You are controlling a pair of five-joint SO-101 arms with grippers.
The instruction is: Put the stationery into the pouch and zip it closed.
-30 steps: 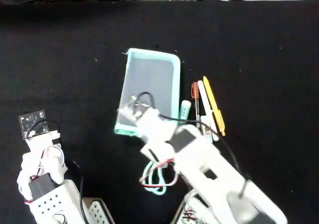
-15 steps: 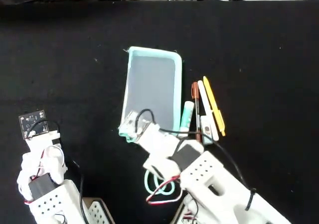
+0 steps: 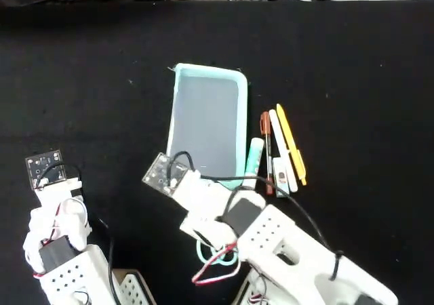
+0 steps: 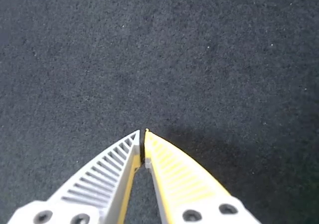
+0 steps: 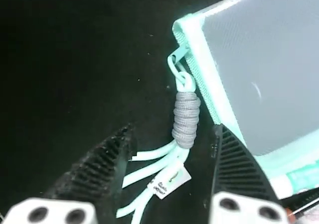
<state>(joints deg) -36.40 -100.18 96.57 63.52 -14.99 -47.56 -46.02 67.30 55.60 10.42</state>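
The teal pouch (image 3: 207, 122) lies flat at mid table, its mesh face up. Beside its right edge lie a small teal-and-white stick (image 3: 253, 157), a brown pen (image 3: 266, 149), a white pen (image 3: 279, 152) and a yellow pen (image 3: 290, 142). My right arm (image 3: 224, 213) sits at the pouch's near left corner. In the right wrist view the right gripper (image 5: 172, 130) is open, and the grey-wrapped zipper cord (image 5: 186, 118) lies between its black fingers (image 5: 107, 157), untouched. That cord hangs from the slider at the pouch (image 5: 259, 79) corner. The left gripper (image 4: 144, 132) is shut on nothing above bare cloth.
Black cloth covers the whole table (image 3: 352, 68). My left arm (image 3: 54, 224) rests at the near left, well away from the pouch. A looped teal cord lies under the right arm. Open cloth stretches left of and beyond the pouch.
The right arm has drawn back off the pouch's near end, toward the near left. The pouch has swung from a slight tilt to lie straighter. The left arm has stayed still.
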